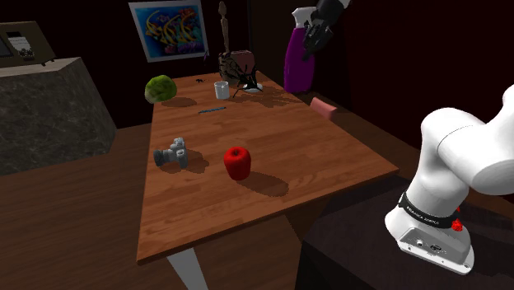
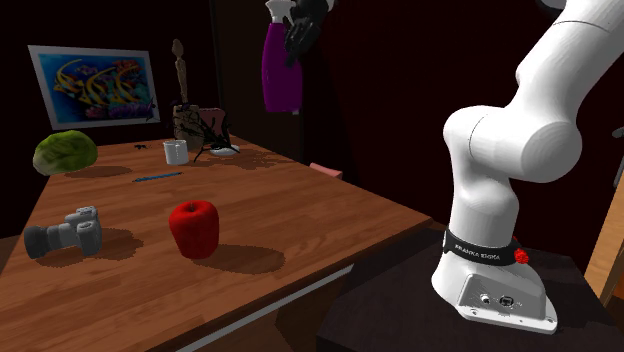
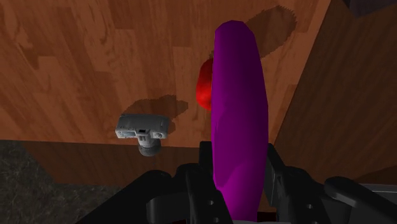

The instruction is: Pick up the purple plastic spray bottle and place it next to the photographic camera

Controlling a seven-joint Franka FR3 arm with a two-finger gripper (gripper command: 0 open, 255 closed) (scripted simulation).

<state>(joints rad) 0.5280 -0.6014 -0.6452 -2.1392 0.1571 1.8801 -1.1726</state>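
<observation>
- End effector (image 1: 317, 33) is clasping the purple spray bottle (image 1: 298, 64) near its neck, and the bottle is hanging upright high up toward the counter's (image 1: 280, 140) near end
- Advised: carrying it level, then lowering it just beside the camera (image 1: 174, 154), clearing the red fruit (image 1: 237, 162)
- Arm is reaching high, wrist tilting downward

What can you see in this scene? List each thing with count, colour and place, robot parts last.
table: 1, brown wood, centre
spray bottle: 1, purple, held aloft toward the table's near end
red fruit: 1, red, mid-table
camera: 1, grey, beside the red fruit
mug: 1, white, far end
pen: 1, blue, near the mug
leafy ball: 1, green, far corner
block: 1, pink, table edge
picture: 1, multicoloured, back wall
arm: 1, white, on its stand
gripper: 1, black, shut on the spray bottle
</observation>
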